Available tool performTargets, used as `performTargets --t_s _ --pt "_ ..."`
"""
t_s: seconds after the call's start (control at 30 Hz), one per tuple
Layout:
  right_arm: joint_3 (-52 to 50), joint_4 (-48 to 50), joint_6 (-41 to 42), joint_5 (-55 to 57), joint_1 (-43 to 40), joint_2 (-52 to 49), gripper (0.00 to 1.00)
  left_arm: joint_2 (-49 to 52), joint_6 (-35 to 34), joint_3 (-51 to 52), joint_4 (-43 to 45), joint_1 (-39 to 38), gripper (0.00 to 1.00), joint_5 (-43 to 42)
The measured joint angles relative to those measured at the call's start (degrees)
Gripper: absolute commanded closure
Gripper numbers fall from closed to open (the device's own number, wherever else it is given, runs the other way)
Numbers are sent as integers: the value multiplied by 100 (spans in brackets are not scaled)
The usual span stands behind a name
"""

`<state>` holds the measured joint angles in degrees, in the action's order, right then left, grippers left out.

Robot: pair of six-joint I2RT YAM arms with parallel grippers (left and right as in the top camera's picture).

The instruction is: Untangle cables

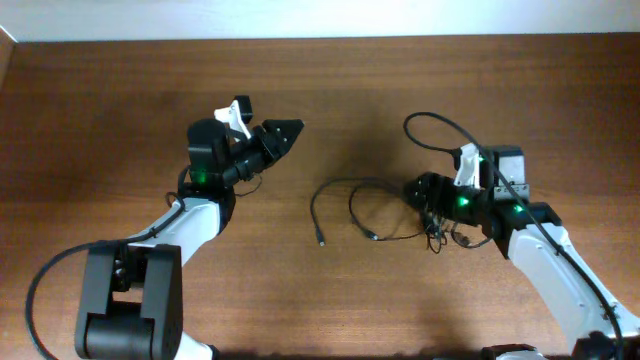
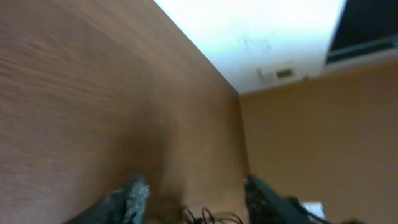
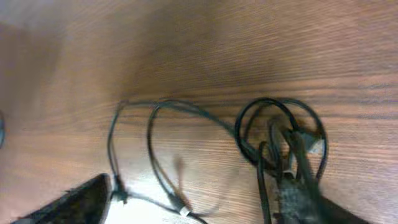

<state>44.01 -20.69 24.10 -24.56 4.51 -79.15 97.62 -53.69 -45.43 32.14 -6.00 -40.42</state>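
The cables are thin black cords in the middle of the wooden table. Two loose strands loop left and end in small plugs, and a knotted bundle sits at their right end. My right gripper is open, just above the bundle. In the right wrist view its fingers straddle the strands, and its right finger sits against the knotted coil. My left gripper is open and empty, up and to the left of the cables. In the left wrist view its fingers are spread, with cable loops at the bottom edge.
A thicker black robot-arm cable arches above the right wrist. The table's far edge meets a white wall. Bare wood surrounds the cables on all sides.
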Motion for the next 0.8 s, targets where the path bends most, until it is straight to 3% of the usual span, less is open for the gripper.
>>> performTargets --t_s 0.13,0.23,0.33,0.43,0.53,0.67,0.8 --pt "1113 -1270 -61 597 4 -26 1 0 33 0 4 -304 47 -501" --pt "2474 -2887 -83 1648 4 -33 1 0 212 0 15 -796 38 -584" --pt "3622 -3880 -76 2566 4 -13 1 0 540 -2 -190 -1563 33 -391" --pt "4409 -4398 -76 3018 4 39 1 7 1141 -107 -1401 -2426 30 319" --pt "4594 -4533 -76 3143 4 125 1 15 1508 -282 -2059 -3069 28 966" --pt "4605 -4621 -74 3165 4 286 1 15 2109 -514 -2122 -4168 14 2328" --pt "4612 -4684 -76 3029 4 304 1 22 2540 -514 -1974 -4846 11 3622"
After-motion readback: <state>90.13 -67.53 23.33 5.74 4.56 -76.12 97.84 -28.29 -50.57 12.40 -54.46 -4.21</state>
